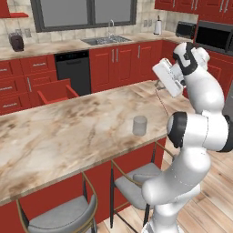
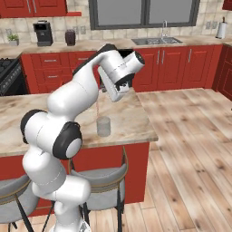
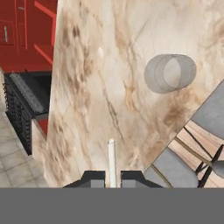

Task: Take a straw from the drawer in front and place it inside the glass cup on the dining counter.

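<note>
Gripper: the gripper (image 3: 112, 175) hangs above the dining counter (image 1: 68, 132), jaws clamped on the straw (image 3: 111, 159); in the hand view the thin pale stick rises from between the two dark finger tips.
Straw: held near its top end and hanging down towards the slab, a faint pinkish line in both base views (image 1: 162, 101) (image 2: 97, 113). Gripped this way the free lower end can be steered, which suits dropping it into a narrow opening.
Straw versus cup: the lower end is close to the glass cup (image 1: 139, 125) but off to one side of it, not yet over the mouth. In the right base view the line ends just left of the cup (image 2: 103, 127); in the hand view the cup (image 3: 170, 73) lies off towards the upper right of the straw tip. I cannot tell whether the tip touches the marble.
Glass cup: upright, empty, standing on the counter's near right part, close to the edge above the stools (image 1: 136, 179).
Drawer: a red drawer (image 1: 55, 91) stands pulled open on the far side of the dining counter, facing the dishwasher (image 1: 73, 70) run; probably where the straw came from.
Step in hand: carrying is done, by the look of it; what remains is lining up and lowering.
Next move calls for: a small sideways shift to bring the tip over the cup's mouth, then a straight descent before letting go.
Risk: the straw is much taller than the cup, so releasing it tilted or early could tip it out or knock the light tumbler towards the edge.
</note>
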